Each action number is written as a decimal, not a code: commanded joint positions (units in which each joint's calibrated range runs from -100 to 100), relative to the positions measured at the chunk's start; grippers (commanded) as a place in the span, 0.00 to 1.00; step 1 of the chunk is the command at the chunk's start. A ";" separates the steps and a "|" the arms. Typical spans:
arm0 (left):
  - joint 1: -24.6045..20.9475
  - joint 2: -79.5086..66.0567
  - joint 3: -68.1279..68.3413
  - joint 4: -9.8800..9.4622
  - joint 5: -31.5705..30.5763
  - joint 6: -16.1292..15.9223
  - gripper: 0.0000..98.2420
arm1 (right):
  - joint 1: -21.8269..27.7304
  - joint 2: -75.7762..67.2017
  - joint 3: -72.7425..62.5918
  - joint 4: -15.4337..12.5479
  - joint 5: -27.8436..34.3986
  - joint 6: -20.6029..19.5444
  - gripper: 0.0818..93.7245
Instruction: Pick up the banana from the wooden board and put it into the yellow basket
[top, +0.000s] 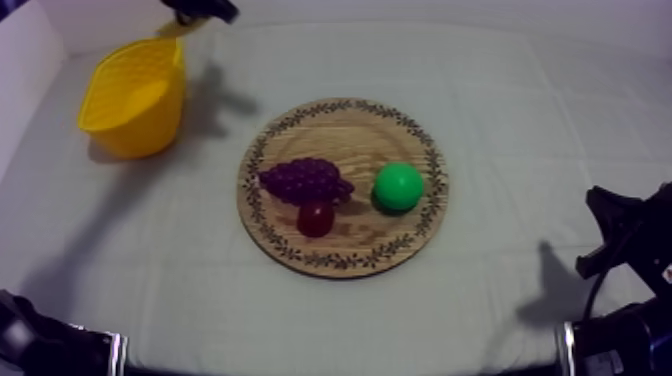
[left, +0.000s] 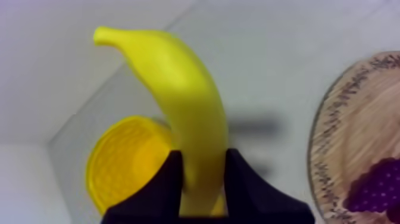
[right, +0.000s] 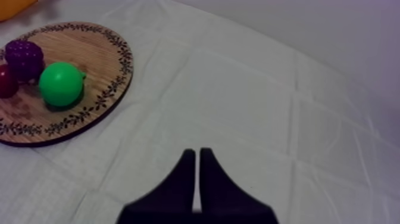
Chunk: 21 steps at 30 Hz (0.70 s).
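1. The left jaws pinch the curved yellow toy banana (left: 190, 119) near one end, one black finger (left: 166, 187) on each side of it. The rest of the fruit sticks out past the fingertips to its narrow stem.
2. The banana is off the board and held in the air. In the left wrist view the open mouth of the yellow plastic basket (left: 122, 161) lies just behind its gripped end.
3. In the top view the left arm comes in at the far edge of the cloth-covered counter (top: 520, 120), right by the far rim of the yellow basket (top: 140, 130). The basket stands at the left of the counter, well apart from the board.
4. The round wooden board with a patterned rim (top: 340, 125) sits mid-counter and carries three toys:
   - a purple bunch of grapes (top: 305, 180);
   - a small red fruit (top: 316, 217), touching the grapes on the near side;
   - a round green toy fruit (top: 399, 186), just beside the grapes.
5. The right jaws are pressed together into a narrow wedge with nothing between them, black fingers (right: 186, 179) over bare cloth beside the board (right: 101, 59).
6. The right arm (top: 620, 240) sits low at the counter's right edge.
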 joint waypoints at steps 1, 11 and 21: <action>-3.12 -2.00 0.73 -0.10 -0.05 -0.19 0.15 | 0.01 -0.04 -0.03 -0.02 0.02 0.01 0.00; -10.19 -4.48 9.93 -0.55 -3.44 1.18 0.13 | 0.01 -0.04 -0.03 -0.02 0.02 0.01 0.00; -13.30 -1.47 21.04 -0.26 -10.76 4.69 0.13 | 0.01 -0.04 -0.03 -0.02 0.02 0.01 0.00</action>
